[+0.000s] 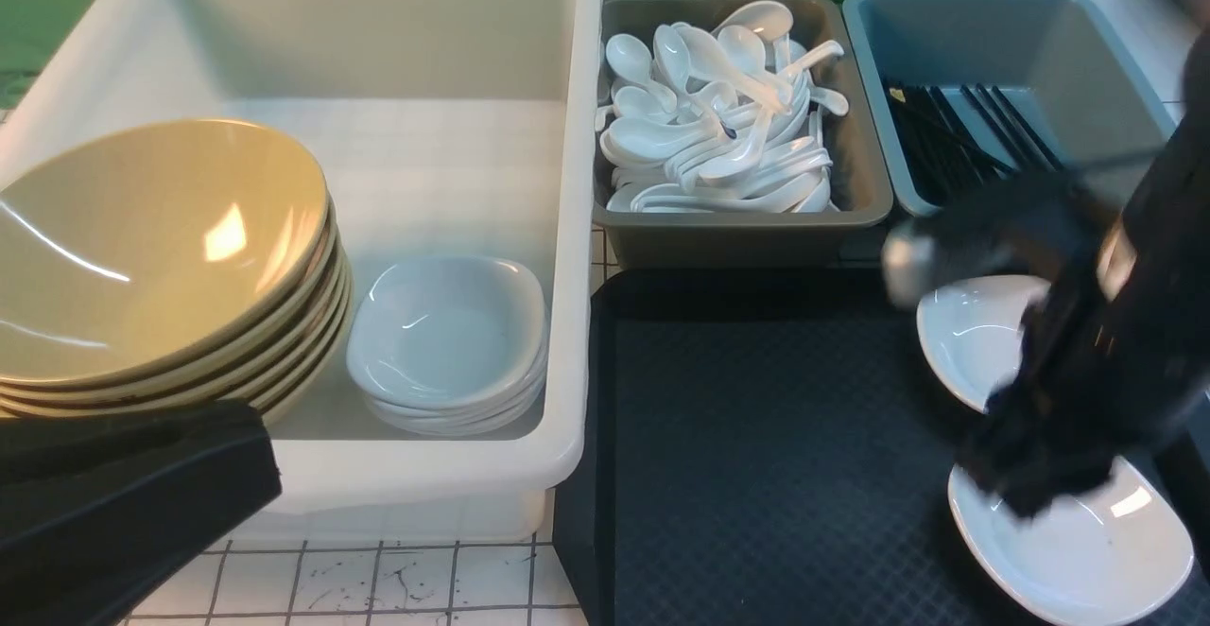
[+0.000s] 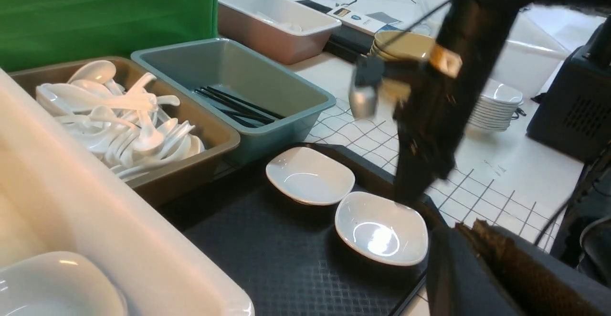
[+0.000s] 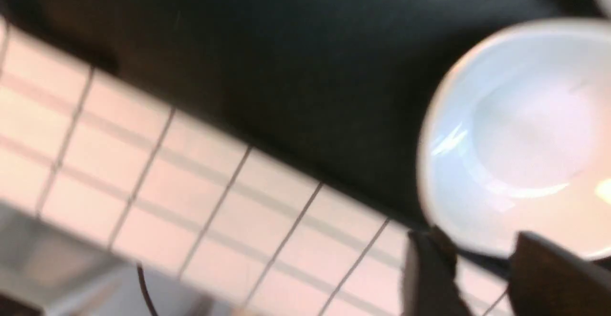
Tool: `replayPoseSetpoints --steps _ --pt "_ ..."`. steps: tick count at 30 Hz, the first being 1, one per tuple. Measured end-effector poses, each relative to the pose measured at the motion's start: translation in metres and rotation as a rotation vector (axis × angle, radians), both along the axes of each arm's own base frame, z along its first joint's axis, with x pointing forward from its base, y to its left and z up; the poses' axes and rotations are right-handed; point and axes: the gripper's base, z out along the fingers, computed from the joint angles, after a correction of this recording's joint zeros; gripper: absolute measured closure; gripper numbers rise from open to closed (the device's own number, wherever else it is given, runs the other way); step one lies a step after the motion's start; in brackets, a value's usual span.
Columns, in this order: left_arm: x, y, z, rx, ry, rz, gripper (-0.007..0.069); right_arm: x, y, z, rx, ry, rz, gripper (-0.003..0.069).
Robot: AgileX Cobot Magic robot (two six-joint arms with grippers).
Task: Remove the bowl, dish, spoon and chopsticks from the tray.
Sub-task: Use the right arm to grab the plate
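Black right gripper (image 3: 479,278), silver knob (image 1: 906,271) (blurred)

Two white dishes (image 1: 964,342) sit on the tray (image 1: 756,437). Three bins (image 1: 855,148) stand beside it, holding about five olive bowls (image 1: 151,248), and spoons (image 1: 718,134) and chopsticks (image 1: 955,134) too many to count.

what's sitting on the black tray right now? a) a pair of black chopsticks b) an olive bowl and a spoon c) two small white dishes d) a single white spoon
c: the tray carries only a far dish and a near dish, both white, on its right side.
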Motion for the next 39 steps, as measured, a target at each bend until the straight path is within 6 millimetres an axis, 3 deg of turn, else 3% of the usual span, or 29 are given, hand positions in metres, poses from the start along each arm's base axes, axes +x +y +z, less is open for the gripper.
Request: replayPoseSetpoints --steps 3,7,17,22,33,39 --pt "0.0 0.0 0.0 0.0 0.0 0.0 0.0625 -0.01 0.006 -0.018 -0.067 -0.014 0.037 0.0244" --pt "0.0 0.0 0.0 0.004 0.001 -0.001 0.0625 -0.007 0.006 -0.043 -0.104 -0.077 0.032 0.0113" --pt "0.0 0.0 -0.001 0.007 0.003 -0.003 0.0625 0.019 0.012 -0.098 -0.248 -0.082 0.093 0.008" --pt "0.0 0.0 -0.001 0.007 0.003 -0.003 0.0625 0.024 0.014 -0.118 -0.296 -0.041 0.115 0.0124" --pt "0.0 0.0 -0.001 0.01 0.005 -0.005 0.0625 0.028 0.015 -0.122 -0.318 -0.037 0.129 0.0246" --pt "0.0 0.0 -0.001 0.01 0.005 -0.005 0.0625 0.026 0.013 -0.124 -0.341 -0.008 0.135 0.0428"
